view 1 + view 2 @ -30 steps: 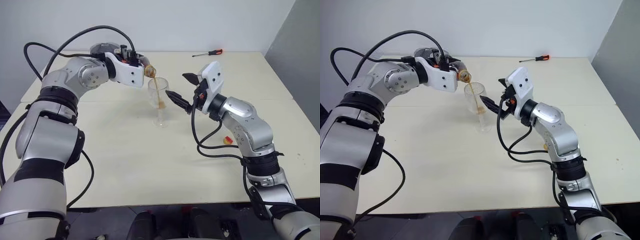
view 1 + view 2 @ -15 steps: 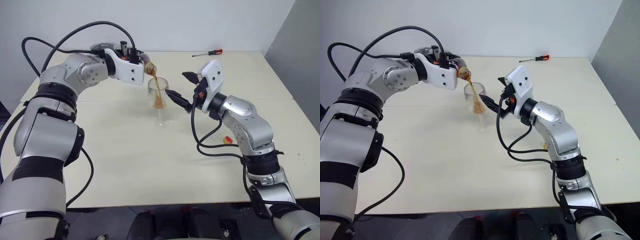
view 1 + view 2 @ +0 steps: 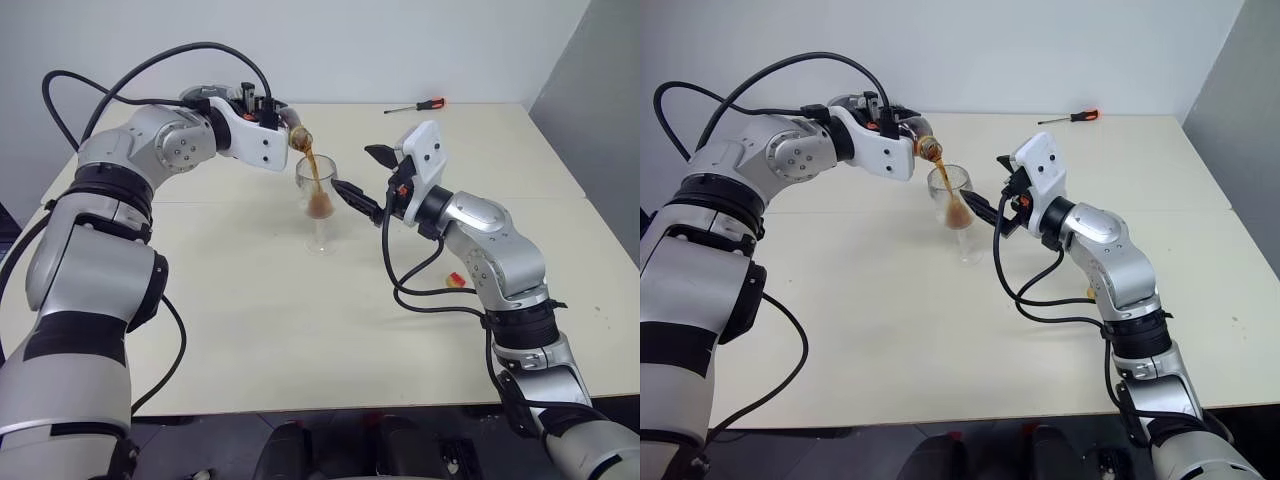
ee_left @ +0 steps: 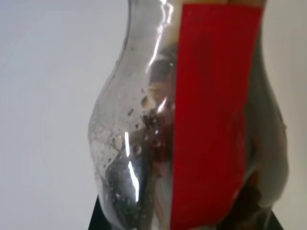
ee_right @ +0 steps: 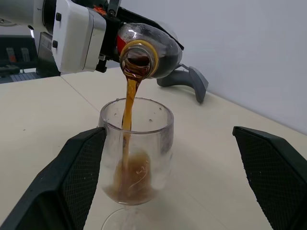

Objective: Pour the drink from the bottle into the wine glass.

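My left gripper (image 3: pixel 283 126) is shut on the bottle (image 3: pixel 297 135), which is tipped with its open mouth over the wine glass (image 3: pixel 319 208). The bottle's clear body and red label (image 4: pixel 211 120) show close up in the left wrist view. A thin stream of the dark brown drink (image 5: pixel 128 103) falls from the bottle (image 5: pixel 152 48) into the glass (image 5: pixel 136 143), and a small pool lies in the bowl. The glass stands upright on the table. My right gripper (image 3: pixel 357 172) is open just right of the bowl, its lower finger close beside the glass.
A red-handled screwdriver (image 3: pixel 417 105) lies at the back of the cream table (image 3: pixel 300 330). A small yellow and red thing (image 3: pixel 455 281) sits on the table beside my right forearm. A grey object (image 5: pixel 188 80) stands behind the bottle.
The stream has kept running and the brown pool in the glass has grown. My left arm has risen slightly; my right arm has stayed in place.
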You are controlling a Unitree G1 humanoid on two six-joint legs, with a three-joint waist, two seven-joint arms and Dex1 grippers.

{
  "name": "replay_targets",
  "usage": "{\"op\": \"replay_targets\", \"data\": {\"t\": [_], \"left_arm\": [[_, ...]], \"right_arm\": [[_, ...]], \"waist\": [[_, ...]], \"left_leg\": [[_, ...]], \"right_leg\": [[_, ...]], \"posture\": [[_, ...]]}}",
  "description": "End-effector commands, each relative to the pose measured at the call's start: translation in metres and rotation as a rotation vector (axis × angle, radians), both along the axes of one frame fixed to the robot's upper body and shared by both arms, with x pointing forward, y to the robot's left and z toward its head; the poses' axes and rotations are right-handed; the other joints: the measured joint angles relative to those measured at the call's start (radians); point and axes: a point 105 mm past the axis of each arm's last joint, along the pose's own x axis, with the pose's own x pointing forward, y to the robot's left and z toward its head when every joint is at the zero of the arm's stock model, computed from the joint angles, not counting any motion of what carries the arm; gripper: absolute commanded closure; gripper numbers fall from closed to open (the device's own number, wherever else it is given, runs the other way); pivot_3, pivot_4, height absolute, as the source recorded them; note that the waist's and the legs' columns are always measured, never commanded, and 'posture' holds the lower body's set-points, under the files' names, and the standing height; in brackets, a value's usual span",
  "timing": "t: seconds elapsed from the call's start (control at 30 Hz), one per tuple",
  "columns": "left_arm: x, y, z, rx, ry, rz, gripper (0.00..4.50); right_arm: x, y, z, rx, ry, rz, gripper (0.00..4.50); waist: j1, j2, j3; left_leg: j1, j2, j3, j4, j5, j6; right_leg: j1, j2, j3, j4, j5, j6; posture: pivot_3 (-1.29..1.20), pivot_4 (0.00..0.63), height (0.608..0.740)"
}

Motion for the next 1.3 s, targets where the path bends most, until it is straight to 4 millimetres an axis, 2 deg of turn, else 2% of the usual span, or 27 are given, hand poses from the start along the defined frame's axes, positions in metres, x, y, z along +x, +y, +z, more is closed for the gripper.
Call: {"op": "replay_targets", "data": {"t": [0.03,0.87,1.3], "left_arm": [[-0.004,-0.001,0.030,-0.015,-0.082,-0.011,3.52],[-0.005,-0.001,0.035,0.024,-0.108,-0.010,3.52],[-0.006,0.001,0.038,0.034,-0.115,-0.006,3.52]], "right_arm": [[-0.003,-0.002,0.018,0.015,-0.072,0.004,0.00],[-0.003,-0.001,0.019,0.014,-0.079,0.011,0.00],[-0.020,0.011,0.024,0.077,-0.059,0.131,0.00]], "waist": [[0.000,0.000,0.000],[0.000,0.000,0.000],[-0.001,0.000,0.000]], "left_leg": [[0.000,0.000,0.000,0.000,0.000,0.000],[0.000,0.000,0.001,0.000,0.000,0.000],[0.000,0.000,0.001,0.000,0.000,0.000]], "right_leg": [[0.000,0.000,0.000,0.000,0.000,0.000],[-0.001,0.000,0.001,0.001,0.000,0.000],[-0.001,0.000,0.001,0.002,0.000,0.000]], "posture": [[0.00,0.150,0.740],[0.00,0.150,0.740],[0.00,0.150,0.740]]}}
